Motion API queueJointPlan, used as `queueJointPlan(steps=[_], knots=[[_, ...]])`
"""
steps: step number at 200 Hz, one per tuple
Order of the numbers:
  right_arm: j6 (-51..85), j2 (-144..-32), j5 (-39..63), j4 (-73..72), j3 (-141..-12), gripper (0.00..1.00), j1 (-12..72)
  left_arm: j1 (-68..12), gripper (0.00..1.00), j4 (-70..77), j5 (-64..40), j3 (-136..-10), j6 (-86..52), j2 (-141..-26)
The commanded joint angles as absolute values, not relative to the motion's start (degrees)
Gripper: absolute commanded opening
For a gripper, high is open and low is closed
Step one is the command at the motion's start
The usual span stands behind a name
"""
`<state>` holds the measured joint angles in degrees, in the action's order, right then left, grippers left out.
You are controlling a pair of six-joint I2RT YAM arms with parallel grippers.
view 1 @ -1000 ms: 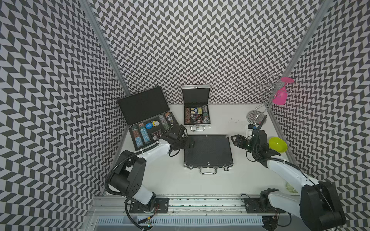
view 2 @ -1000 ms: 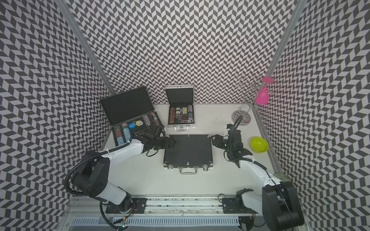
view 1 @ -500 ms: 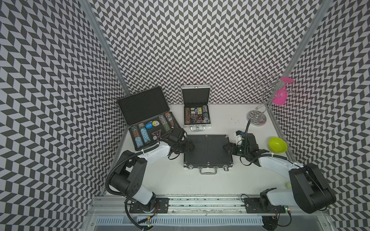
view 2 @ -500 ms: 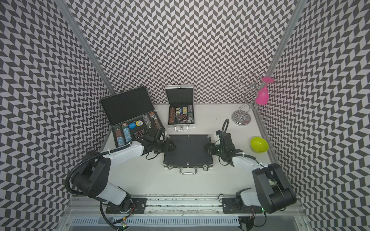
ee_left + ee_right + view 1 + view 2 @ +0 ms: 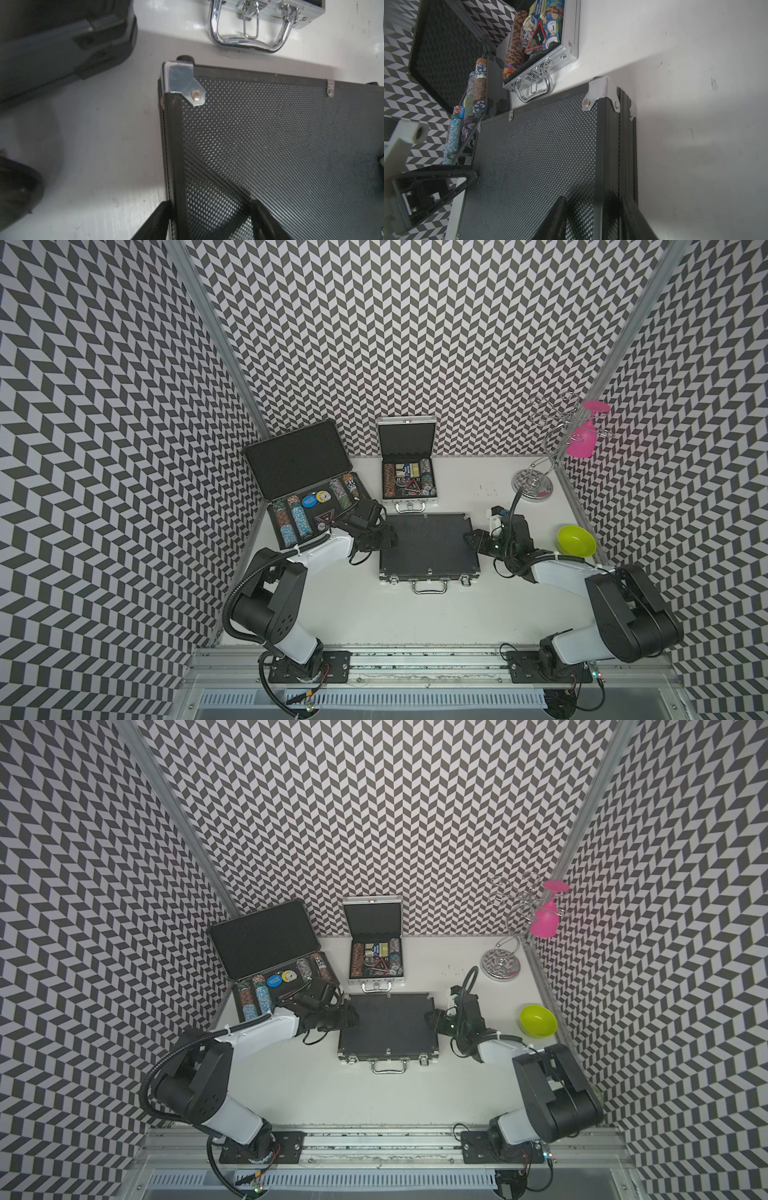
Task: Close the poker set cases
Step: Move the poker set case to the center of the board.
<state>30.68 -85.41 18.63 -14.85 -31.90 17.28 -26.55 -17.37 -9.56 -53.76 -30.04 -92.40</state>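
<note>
Straddling black case (image 5: pixel 428 545) edges, both jaws part shut, silver case (image 5: pixel 569 41) chip (image 5: pixel 553 27) marked 1

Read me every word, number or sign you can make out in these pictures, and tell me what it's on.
"1": on a white-faced chip in the small silver case.
Red-edged triangle in that case: lettering too blurred to read.
Blue disc in the large black case: print too small to read.
Medium black case: no text shows.
</note>
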Motion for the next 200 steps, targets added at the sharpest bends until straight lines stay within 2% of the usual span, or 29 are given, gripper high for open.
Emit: queueJointPlan(steps=[1, 56, 109, 128, 166, 200], knots=[[29.63, -91.11, 23.30, -11.14, -32.49, 0.40, 19.78, -27.67, 0.63, -15.91, -9.71, -55.33, -28.29, -98.17], [28.52, -98.54, 23.20, -11.46, -39.05, 0.40, 19.68, -25.67, 0.63, -16.55, -9.18, -60.92, -27.50, -102.93], [28.37, -101.69, 23.64, -11.81, -40.87, 0.40, 19.65, -25.14, 0.64, -15.98, -9.95, -61.09, -27.71, -103.80], [28.21, -100.55, 23.55, -11.26, -40.55, 0.41, 19.43, -25.10, 0.65, -16.69, -8.79, -61.21, -27.36, -102.46], [26.95, -94.60, 22.89, -7.11, -40.62, 0.49, 18.31, -25.07, 0.68, -21.14, -4.29, -63.83, -26.38, -97.39], [25.28, -88.17, 21.44, -1.72, -40.70, 0.55, 17.09, -25.61, 0.66, -25.18, 0.81, -66.88, -25.78, -92.04]])
